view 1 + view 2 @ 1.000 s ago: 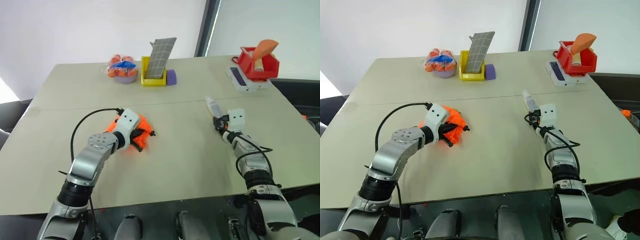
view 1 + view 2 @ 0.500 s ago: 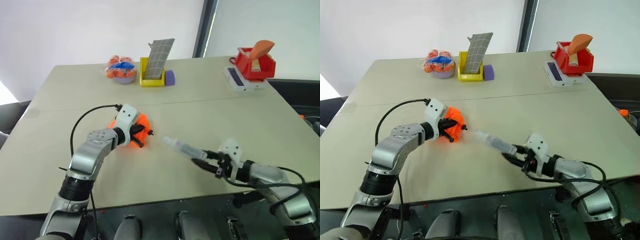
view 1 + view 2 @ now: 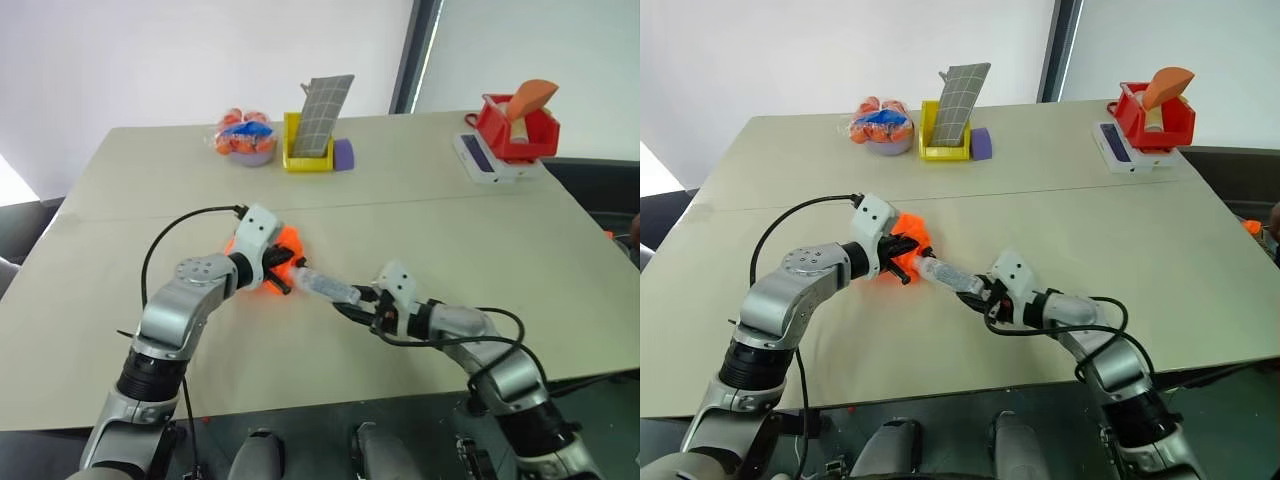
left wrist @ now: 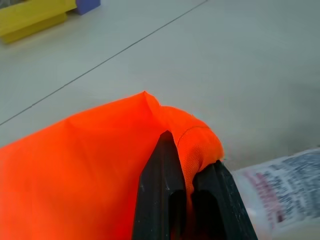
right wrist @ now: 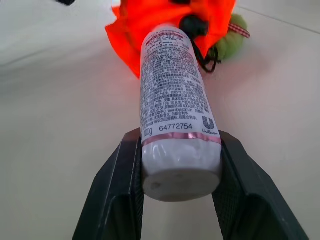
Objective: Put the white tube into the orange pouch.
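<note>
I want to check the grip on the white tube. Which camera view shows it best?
The right wrist view: the white tube stands close between the right gripper fingers, its print readable, its far end at the orange pouch. Both eye views show it small and slanted. The left wrist view shows one printed end.

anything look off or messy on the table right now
Nothing spilled or damaged. The only thing askew is the grey gridded panel, leaning tilted out of the yellow bin. The left gripper pinches the orange pouch; the right gripper holds the white tube near its bottom end.
</note>
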Motion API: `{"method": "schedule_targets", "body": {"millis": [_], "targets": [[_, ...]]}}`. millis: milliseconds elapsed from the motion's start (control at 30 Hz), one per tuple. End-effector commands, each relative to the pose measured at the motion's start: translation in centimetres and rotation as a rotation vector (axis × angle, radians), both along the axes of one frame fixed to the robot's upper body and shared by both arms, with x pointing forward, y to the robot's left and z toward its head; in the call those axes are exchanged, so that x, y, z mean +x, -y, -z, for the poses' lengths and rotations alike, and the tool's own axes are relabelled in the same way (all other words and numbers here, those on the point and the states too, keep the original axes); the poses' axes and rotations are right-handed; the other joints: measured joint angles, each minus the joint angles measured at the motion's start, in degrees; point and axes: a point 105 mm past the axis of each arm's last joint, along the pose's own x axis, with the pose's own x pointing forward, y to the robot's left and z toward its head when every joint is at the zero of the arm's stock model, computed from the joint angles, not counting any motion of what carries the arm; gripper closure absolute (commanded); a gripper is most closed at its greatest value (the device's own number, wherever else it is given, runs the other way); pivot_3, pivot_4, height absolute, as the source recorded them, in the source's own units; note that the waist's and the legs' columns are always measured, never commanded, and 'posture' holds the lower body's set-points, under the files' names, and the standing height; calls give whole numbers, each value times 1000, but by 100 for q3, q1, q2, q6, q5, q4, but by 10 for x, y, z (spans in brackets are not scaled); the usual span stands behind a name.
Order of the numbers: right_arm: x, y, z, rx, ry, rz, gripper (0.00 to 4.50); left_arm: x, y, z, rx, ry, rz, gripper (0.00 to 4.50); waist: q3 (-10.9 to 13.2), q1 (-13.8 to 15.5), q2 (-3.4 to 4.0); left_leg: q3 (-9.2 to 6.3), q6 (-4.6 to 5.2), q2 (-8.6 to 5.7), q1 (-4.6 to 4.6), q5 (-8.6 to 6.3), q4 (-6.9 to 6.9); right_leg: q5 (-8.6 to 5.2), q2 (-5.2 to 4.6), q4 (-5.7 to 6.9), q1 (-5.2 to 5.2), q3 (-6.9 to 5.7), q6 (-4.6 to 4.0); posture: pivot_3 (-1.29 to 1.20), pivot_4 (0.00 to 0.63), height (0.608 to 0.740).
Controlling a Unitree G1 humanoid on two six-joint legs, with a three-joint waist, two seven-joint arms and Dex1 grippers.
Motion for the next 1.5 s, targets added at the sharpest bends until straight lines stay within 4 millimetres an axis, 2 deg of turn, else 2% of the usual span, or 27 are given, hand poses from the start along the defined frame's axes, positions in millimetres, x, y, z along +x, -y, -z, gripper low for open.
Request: {"method": "schedule_targets", "body": {"millis": [33, 233, 367, 667, 867, 1033, 1133, 1267, 1500], "targets": [[11, -18, -16, 15, 88, -23, 2924, -9, 9, -12, -12, 37, 55, 4500, 0, 0, 0, -1, 0, 0, 0, 0, 0, -4, 0, 0, 0, -1, 7, 0, 150, 740], [28, -48, -14, -30, 125, -41, 2924, -14, 15, -10, -10, 25, 84, 4500, 0, -1, 1, -2, -2, 0, 0, 2, 1, 4, 0, 4, 0, 0, -5, 0, 150, 740], [38, -61, -16, -23, 138, -23, 2924, -16, 16, -8, -6, 21, 90, 4500, 0, 4, 1, -4, -2, 0, 0, 2, 0, 9, 0, 5, 1, -1, -12, 0, 150, 740], [50, -58, -15, -9, 129, 96, 2924, -23, 14, -7, -3, 4, 108, 4500, -1, 10, 2, -5, -4, -1, 0, 3, 0, 9, -2, 7, 1, -1, -13, 0, 150, 740], [54, -75, -17, 13, 81, 164, 2924, -37, 19, -6, -18, -35, 170, 4500, -1, -8, 2, -7, -4, 0, 3, 3, 0, 9, -1, 15, -1, -1, -14, 0, 150, 740], [50, -83, -16, 22, 55, 149, 2924, -40, 12, -3, -3, -52, 155, 4500, -2, -2, 3, -8, -4, -1, 3, 3, 0, 9, -1, 17, -2, -1, -14, 0, 150, 740], [42, -85, -17, 33, 36, 101, 1953, -37, 4, -1, 0, -56, 122, 4500, -2, -1, 4, -8, -5, -1, 2, 3, 0, 9, -2, 15, 0, -1, -14, 0, 150, 740], [35, -80, -21, 31, 48, 78, 35, -34, -9, 1, 12, -58, 82, 4500, -1, -14, 4, -8, -4, -1, -2, 3, -1, 9, -1, 17, -9, -1, -14, 0, 150, 740], [12, -52, -25, 4, 59, -5, 35, -26, -50, 7, 58, -50, -4, 4500, -2, -14, 4, -8, -4, -1, -1, 3, -4, 3, -1, 15, -11, -1, -7, 0, 150, 740]]}}
